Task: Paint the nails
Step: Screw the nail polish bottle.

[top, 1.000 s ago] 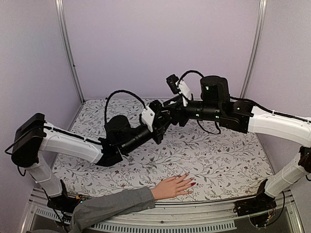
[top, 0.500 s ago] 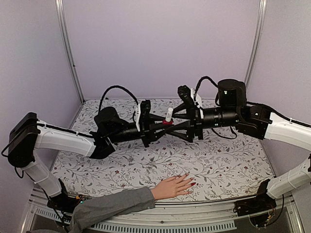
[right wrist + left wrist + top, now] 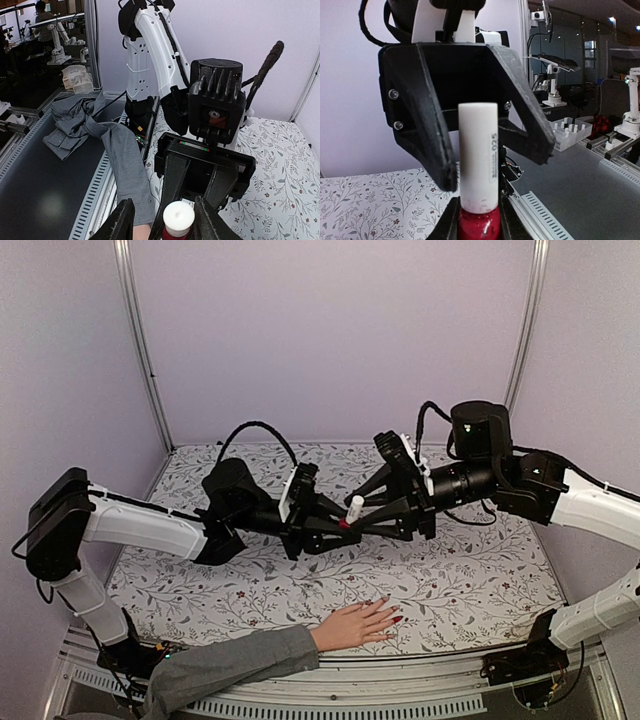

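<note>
Lilac panels [image 3: 330,330] closed three sides of the booth, with two metal posts at the back corners. Below them lay one counter [image 3: 480,570], covered in a cloth printed with small sprigs and leaves, its near edge finished with a ribbed metal rail.

We counted two arms, each with a white shell and black joints. Our left arm [image 3: 140,530] reached in from the left wall and our right arm [image 3: 590,505] from the right. They met nose to nose above the middle of the counter, leaving open cloth between them and the near edge.

One grey fabric sleeve [image 3: 230,665] lay along that near edge. One pale hand [image 3: 352,625] came out of it, flat on the cloth with its fingers spread toward the right.

The left claw [image 3: 478,225] was clamped on the round red glass body of one small bottle [image 3: 479,220], held upright in the air. The right claw [image 3: 166,220] straddled the bottle's cap [image 3: 478,150], a smooth white cylinder with small print down its side. Its two black fingers [image 3: 432,145] stood apart on either side of the cap, and we could not tell whether they touched it.

The nails [image 3: 397,619] sat at the fingertips near the front rail, well apart from both claws. A few showed glossy red, but they were too small for us to count.
</note>
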### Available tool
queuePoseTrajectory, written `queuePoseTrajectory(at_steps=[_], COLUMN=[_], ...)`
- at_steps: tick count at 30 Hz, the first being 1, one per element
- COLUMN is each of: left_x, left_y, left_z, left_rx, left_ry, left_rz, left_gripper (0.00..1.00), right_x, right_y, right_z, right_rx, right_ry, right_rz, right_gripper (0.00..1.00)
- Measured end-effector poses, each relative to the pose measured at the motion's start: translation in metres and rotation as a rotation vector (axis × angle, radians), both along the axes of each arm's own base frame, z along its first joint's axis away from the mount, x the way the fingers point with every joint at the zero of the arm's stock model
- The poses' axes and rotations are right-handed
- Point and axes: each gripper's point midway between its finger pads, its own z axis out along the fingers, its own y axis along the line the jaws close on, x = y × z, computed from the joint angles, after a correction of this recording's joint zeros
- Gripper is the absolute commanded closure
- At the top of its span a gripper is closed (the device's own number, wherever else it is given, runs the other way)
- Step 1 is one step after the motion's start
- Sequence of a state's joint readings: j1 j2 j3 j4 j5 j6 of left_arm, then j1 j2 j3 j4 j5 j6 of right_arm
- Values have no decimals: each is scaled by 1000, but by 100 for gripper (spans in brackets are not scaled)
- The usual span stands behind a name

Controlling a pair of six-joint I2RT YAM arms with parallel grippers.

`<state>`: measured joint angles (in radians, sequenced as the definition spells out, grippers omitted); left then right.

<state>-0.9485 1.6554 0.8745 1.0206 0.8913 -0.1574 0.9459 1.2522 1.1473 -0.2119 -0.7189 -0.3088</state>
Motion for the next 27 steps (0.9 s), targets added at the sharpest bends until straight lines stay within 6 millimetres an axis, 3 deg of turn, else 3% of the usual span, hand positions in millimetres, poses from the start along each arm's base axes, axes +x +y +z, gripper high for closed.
queuePoseTrajectory(at_steps=[13,20,27], left_x=[-7,1,19], left_y=[0,-2,-1], left_z=[-2,0,5], left_rx=[13,0,-23], left_ry=[15,11,5], left_rz=[-58,-5,128], left_gripper=[100,100,100], right_x=[-1,6,24], right_y=[4,5,7], right_z=[5,7,10], right_rx=[2,-8,-10], right_ry=[-3,-4,5], right_rz=[36,8,-83], right_gripper=[91,100,100])
